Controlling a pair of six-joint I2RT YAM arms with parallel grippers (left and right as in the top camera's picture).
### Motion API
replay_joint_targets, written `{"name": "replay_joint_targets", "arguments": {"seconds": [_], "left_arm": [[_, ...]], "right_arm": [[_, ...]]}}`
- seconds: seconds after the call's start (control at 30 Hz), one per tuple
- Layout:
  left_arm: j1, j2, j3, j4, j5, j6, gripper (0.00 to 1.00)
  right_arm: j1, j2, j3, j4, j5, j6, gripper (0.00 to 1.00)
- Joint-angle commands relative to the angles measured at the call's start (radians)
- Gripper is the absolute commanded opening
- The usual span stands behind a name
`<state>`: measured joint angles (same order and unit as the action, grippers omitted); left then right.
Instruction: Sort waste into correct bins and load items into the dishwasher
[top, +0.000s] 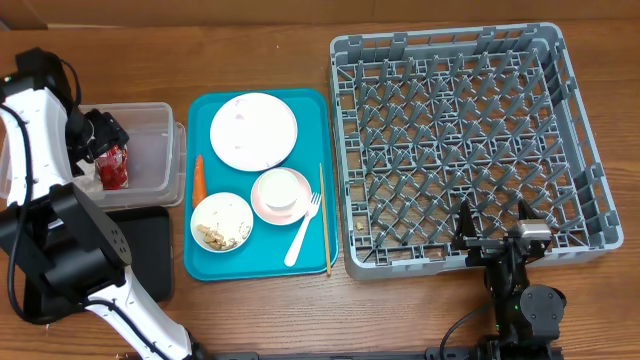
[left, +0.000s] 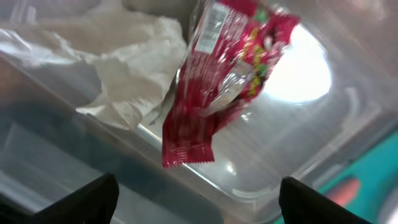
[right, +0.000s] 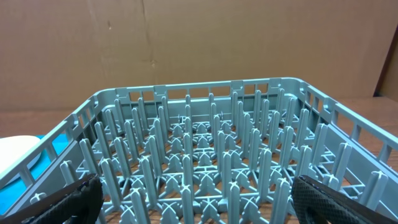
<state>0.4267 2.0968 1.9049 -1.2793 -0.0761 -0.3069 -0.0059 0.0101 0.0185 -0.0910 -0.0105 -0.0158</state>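
Left claw (left: 202, 199) wide, empty, over clear tub (top: 150, 110); red-and-white wrapper (left: 217, 81) inside, beside crumpled paper (left: 118, 68). Carrot (top: 198, 178) likely next: just right of tub, long axis front-to-back, nearer left arm. Right claw (right: 193, 199) wide.

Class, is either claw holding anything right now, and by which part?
Nothing is held: left claw open above the red-and-white wrapper, right claw open.

Wrapper (left: 224, 68), paper (left: 124, 68) crowd clear tub (top: 140, 107); dish rack (top: 450, 40) pegs obstruct low passes.
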Motion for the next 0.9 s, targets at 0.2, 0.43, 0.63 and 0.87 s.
{"name": "replay_joint_targets", "arguments": {"seconds": [0.2, 0.43, 0.63, 0.87], "left_arm": [[-0.235, -0.158, 0.254, -0.016, 0.144, 0.053, 1.0], [-0.505, -0.059, 0.25, 0.056, 0.179, 0.037, 0.84], [-0.617, 0.128, 0.25, 0.103, 0.143, -0.086, 0.9], [-0.617, 0.24, 0.25, 0.103, 0.112, -0.226, 0.86]], "right_arm": [[-0.003, -0.007, -0.011, 0.006, 0.01, -0.003, 1.0], [-0.003, -0.007, -0.011, 0.006, 0.01, -0.003, 1.0], [-0.003, -0.007, -0.011, 0.006, 0.009, -0.003, 1.0], [-0.003, -0.007, -0.011, 0.006, 0.01, -0.003, 1.0]]}}
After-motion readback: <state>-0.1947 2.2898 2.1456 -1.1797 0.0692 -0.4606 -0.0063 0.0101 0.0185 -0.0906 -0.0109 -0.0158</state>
